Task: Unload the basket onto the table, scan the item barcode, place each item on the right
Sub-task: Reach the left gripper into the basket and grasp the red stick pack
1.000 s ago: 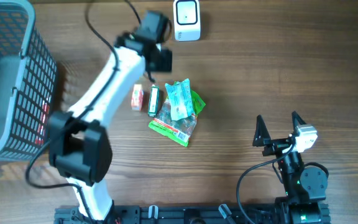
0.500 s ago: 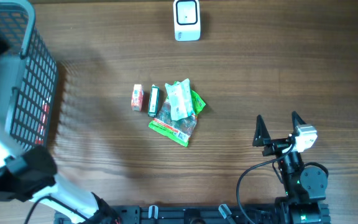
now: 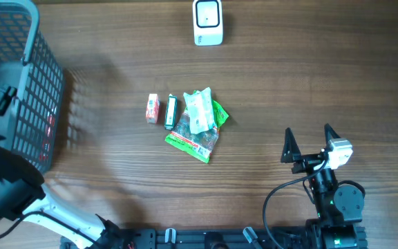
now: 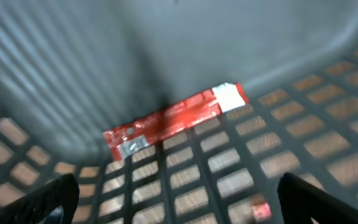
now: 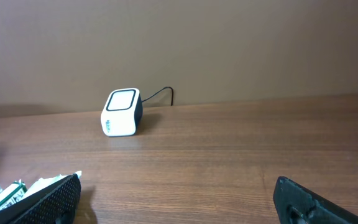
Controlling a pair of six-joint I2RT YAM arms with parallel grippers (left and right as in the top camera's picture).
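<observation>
The white barcode scanner [image 3: 207, 22] stands at the table's far edge and also shows in the right wrist view [image 5: 122, 112]. Loose items lie mid-table: a small red-and-white box [image 3: 153, 108], a thin black item [image 3: 171, 112] and green-and-white packets [image 3: 199, 121]. My left arm [image 3: 2, 183] reaches over the grey basket [image 3: 19, 41]. My left gripper [image 4: 179, 211] hangs open inside it, above a long red packet [image 4: 176, 119] lying on the basket floor against the mesh wall. My right gripper [image 3: 309, 142] rests open and empty near the front right.
The basket's mesh wall [image 4: 241, 174] fills the lower half of the left wrist view, and a small red patch [image 4: 260, 210] shows through it. The scanner's cable [image 5: 160, 94] runs off behind it. A bare wall backs the table.
My left arm has swung from beside the scanner to the basket at the far left. The right arm and the items mid-table have not moved.
</observation>
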